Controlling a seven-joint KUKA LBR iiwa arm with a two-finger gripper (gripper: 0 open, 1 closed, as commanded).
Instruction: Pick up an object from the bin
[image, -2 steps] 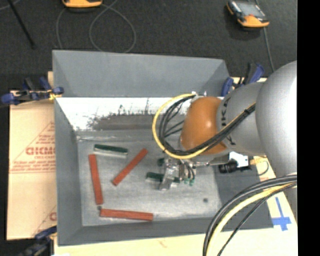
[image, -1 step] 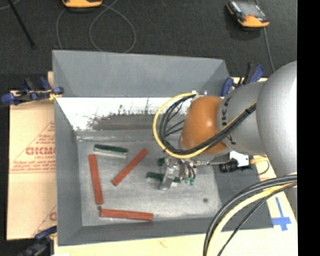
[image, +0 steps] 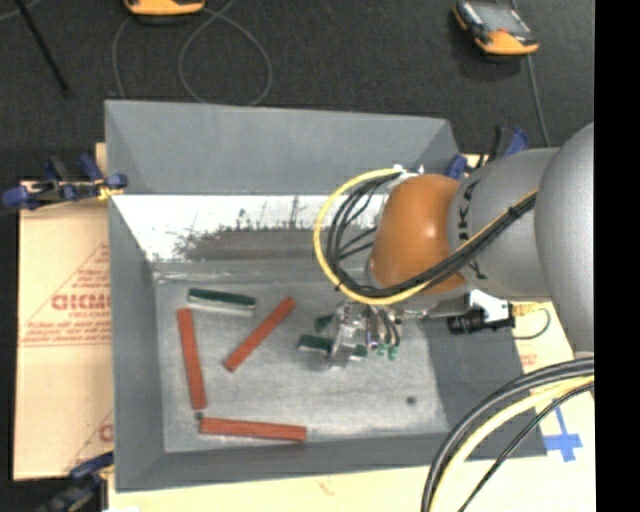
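Observation:
My gripper is low in the bin's middle right, under the orange wrist cover. A small dark green piece lies at its left side, touching or just beside the fingertips; whether it sits between them I cannot tell. An orange-red stick lies slanted to the left of the gripper, apart from it.
A dark green stick lies near the bin's back left. Another orange-red stick runs along the left wall, and a third lies along the front. The arm covers the bin's right side.

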